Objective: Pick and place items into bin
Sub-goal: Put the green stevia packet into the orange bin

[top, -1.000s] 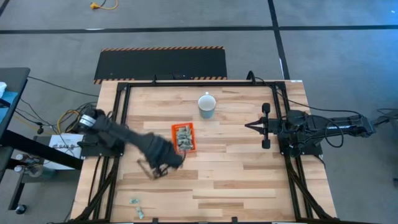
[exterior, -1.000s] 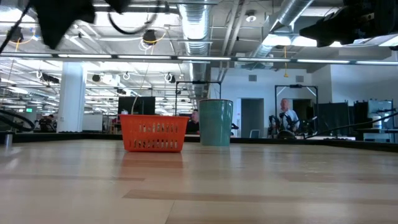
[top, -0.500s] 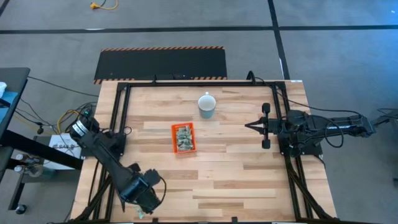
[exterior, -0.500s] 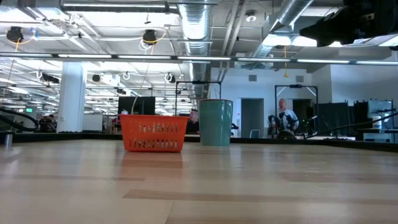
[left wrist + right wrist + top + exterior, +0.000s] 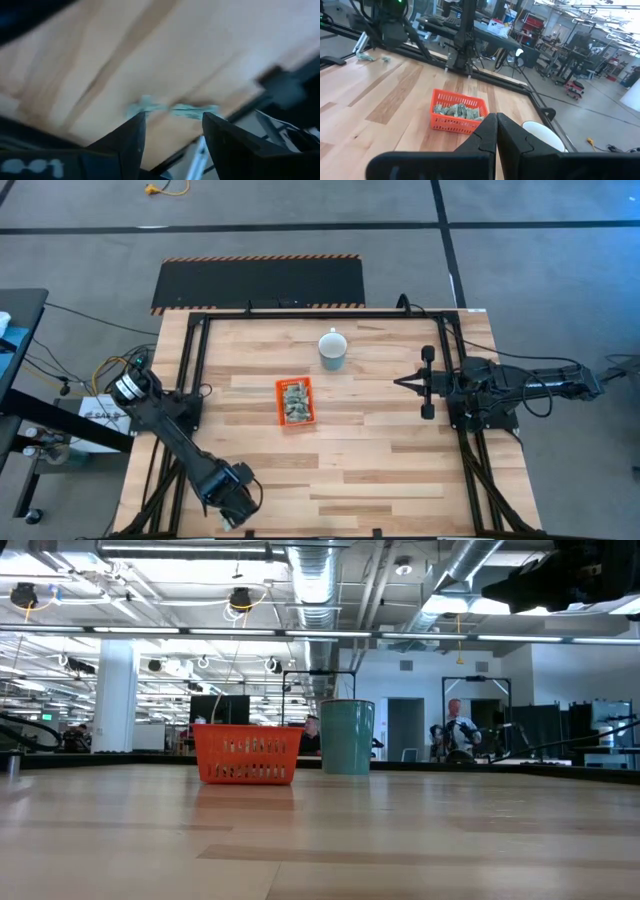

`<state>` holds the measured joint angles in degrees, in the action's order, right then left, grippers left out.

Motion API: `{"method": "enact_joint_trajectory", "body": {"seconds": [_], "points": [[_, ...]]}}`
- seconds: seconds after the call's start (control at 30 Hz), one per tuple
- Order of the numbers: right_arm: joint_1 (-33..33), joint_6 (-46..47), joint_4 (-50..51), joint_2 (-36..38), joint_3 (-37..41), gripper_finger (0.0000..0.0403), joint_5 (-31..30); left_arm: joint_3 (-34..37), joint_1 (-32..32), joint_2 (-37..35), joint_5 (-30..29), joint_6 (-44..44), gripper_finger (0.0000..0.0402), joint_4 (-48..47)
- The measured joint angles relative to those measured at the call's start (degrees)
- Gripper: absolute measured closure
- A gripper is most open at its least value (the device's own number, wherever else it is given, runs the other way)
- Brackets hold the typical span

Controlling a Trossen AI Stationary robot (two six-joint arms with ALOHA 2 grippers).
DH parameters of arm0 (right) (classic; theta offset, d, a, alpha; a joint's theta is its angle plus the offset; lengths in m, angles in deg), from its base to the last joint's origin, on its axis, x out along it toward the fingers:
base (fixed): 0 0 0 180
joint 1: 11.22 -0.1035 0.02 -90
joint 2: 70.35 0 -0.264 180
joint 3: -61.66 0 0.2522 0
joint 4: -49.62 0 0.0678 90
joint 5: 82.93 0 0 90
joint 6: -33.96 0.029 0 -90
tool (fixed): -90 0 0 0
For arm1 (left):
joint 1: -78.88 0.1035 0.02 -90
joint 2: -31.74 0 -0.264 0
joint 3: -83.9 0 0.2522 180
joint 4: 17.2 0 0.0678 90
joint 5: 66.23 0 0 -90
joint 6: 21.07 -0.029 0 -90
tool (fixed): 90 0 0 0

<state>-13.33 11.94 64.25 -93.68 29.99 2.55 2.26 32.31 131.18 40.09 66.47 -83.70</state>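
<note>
The orange bin (image 5: 279,406) stands mid-table, heaped with several green-and-white items (image 5: 296,402); it also shows in the low view (image 5: 247,755) and the right wrist view (image 5: 454,124). Two loose items (image 5: 145,106) (image 5: 194,111) lie near the table's near-left corner. My left gripper (image 5: 233,507) hovers over them, open, its fingertips (image 5: 131,131) apart on either side of the pair (image 5: 172,120), touching neither. My right gripper (image 5: 398,383) waits shut (image 5: 495,122) at the right side of the table, pointing toward the bin.
A pale mug (image 5: 333,349) stands just beyond the bin, toward the far edge (image 5: 542,136). Black frame rails (image 5: 190,370) run along the table's left and right sides. Bare wood lies between the bin and the near edge. A person shows in the room behind (image 5: 458,730).
My left arm has swung away from the bin's near-left side toward the table's near-left corner and come down over the loose items there. Its dark shape has left the top of the low view. The bin and mug have stayed put.
</note>
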Motion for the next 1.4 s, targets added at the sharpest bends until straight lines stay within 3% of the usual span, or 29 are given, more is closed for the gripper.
{"method": "enact_joint_trajectory", "body": {"seconds": [0.27, 0.57, 1.23, 1.4], "points": [[0.0, -0.4, 0.0, 0.0, 0.0, 0.0401, 0.0, 4.5, -1.4, 0.0, 4.4, 1.7, 0.0215, 0.7], [0.0, -0.4, 0.0, 0.0, 0.0, 0.0401, 0.0, 4.5, -2.7, 0.0, 1.5, 3.1, 0.0215, 1.7], [0.0, -0.4, 0.0, 0.0, 0.0, 0.0401, 0.0, 4.4, -6.2, 0.5, -4.6, -3.7, 0.0215, 1.7], [0.0, -0.4, 0.0, 0.0, 0.0, 0.0401, 0.0, 4.4, -6.3, 4.4, -1.2, -7.8, 0.0215, 3.2]]}}
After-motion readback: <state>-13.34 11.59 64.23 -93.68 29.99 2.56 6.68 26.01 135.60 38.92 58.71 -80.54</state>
